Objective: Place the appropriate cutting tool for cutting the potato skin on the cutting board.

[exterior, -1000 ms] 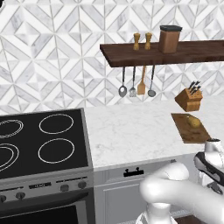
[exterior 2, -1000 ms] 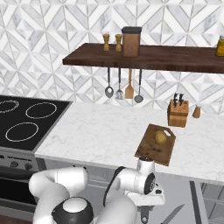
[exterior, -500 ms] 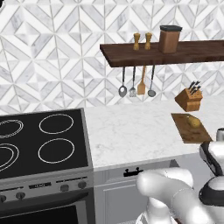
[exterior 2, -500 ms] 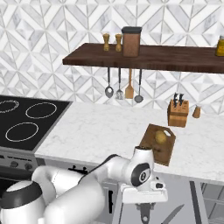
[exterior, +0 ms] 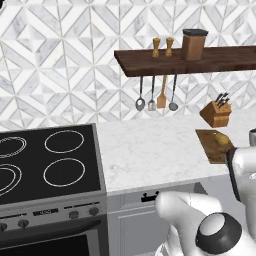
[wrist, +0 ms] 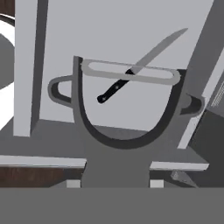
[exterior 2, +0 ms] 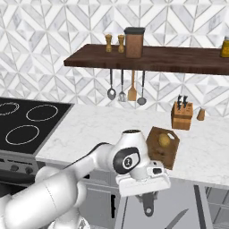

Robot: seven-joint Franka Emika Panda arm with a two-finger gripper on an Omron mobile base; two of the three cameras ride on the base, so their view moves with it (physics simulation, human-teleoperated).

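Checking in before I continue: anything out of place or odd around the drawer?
One oddity: a knife lies loose and diagonal in the open drawer below the counter. The claw holds a Y-shaped peeler. On the cutting board, the potato sits normally.

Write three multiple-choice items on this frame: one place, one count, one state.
1. Where does the small yellowish-tan oval potato lie?
A. on the black stove top
B. on the flat reddish-brown wooden cutting board
C. on the dark wooden wall shelf

2. How many utensils hang under the shelf?
A. two
B. six
C. four

3. What is between the gripper's fingertips?
A. the grey Y-shaped peeler
B. the black-handled knife
C. nothing, it is open

Answers:
1 B: the potato rests on the cutting board on the white counter.
2 C: four hanging utensils line up below the shelf.
3 A: in the hand view the gripper is closed on the handle of the peeler, while the knife lies loose beyond it.
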